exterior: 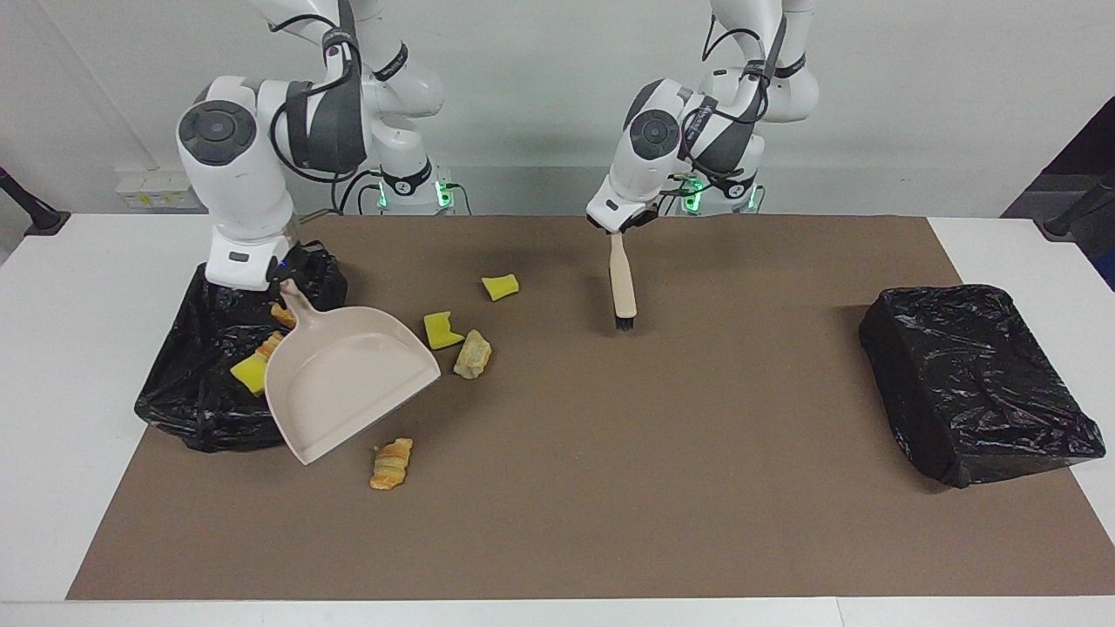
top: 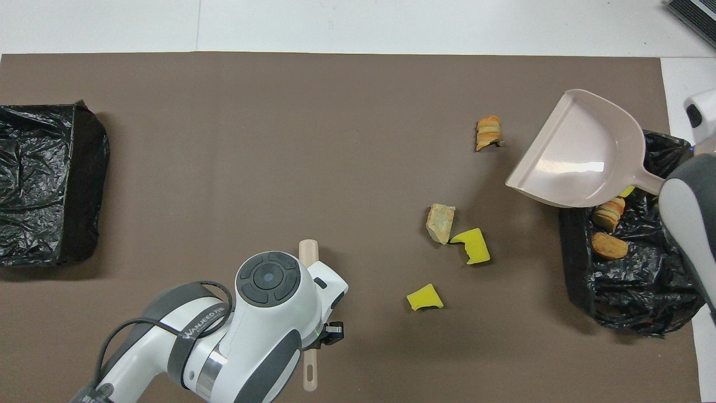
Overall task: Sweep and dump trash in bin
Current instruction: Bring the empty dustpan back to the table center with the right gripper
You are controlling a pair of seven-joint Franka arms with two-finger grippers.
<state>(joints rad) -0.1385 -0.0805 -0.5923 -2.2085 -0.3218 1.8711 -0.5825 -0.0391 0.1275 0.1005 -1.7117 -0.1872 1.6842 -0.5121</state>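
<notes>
The trash is small soft bits, some bright yellow and some tan like bread. Four lie on the brown mat (exterior: 610, 522), left of middle in the facing view: a yellow wedge (exterior: 500, 286), a yellow chunk (exterior: 442, 330) touching a pale bread bit (exterior: 473, 354), and an orange roll (exterior: 391, 463) lower down. More bits (top: 608, 246) sit in the black bin (exterior: 187, 409) at the left edge. The right gripper (exterior: 283, 287) pinches the dustpan (exterior: 348, 383) handle, above the bin's edge. The left gripper (exterior: 615, 228) pinches the brush (exterior: 622, 283), top middle.
</notes>
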